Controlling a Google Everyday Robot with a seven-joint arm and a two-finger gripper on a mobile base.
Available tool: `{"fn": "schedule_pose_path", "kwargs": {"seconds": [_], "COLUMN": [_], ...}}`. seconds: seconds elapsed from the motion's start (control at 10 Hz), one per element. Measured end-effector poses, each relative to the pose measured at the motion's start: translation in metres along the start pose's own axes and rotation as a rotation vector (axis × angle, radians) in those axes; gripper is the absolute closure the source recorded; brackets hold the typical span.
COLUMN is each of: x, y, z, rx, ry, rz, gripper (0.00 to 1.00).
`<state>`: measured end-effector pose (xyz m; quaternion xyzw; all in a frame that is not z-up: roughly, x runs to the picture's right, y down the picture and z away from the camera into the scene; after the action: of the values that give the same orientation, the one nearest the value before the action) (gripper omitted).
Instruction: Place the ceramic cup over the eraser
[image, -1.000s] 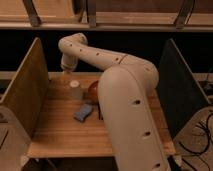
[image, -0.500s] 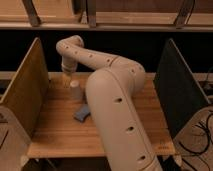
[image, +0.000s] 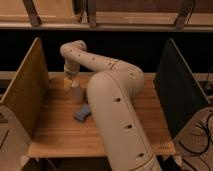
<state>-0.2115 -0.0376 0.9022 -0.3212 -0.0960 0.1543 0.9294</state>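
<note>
Where the arm (image: 115, 100) bends down from its elbow, toward the table's 11 o'clock, the gripper (image: 68, 84) hangs over the wooden table (image: 55, 135). Its tips point down and the claw is spread wide, with nothing seen clamped.

Ceramic cup (image: 75, 93) stands upright on the tabletop, just at the gripper's 5 o'clock. Whether the tips touch its rim cannot be told.

Blue-grey pad (image: 82, 113) lies flat at the cup's 6 o'clock — near, but apart.

Wooden side panel (image: 25, 90) at 9 o'clock, dark panel (image: 175, 90) at 3 o'clock — both upright at the table edges.
</note>
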Motion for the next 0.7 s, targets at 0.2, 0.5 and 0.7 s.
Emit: {"fn": "schedule_pose_path", "kwargs": {"seconds": [0.2,0.5,0.7], "x": [0.020,0.032,0.025], "y": [-0.004,-0.003,-0.003], "z": [0.005,0.015,0.020], "rx": [-0.015,-0.063,-0.085], "ry": [0.030,0.058,0.046], "rz": [0.048,0.078,0.070], "gripper": [0.26,0.27,0.37]}}
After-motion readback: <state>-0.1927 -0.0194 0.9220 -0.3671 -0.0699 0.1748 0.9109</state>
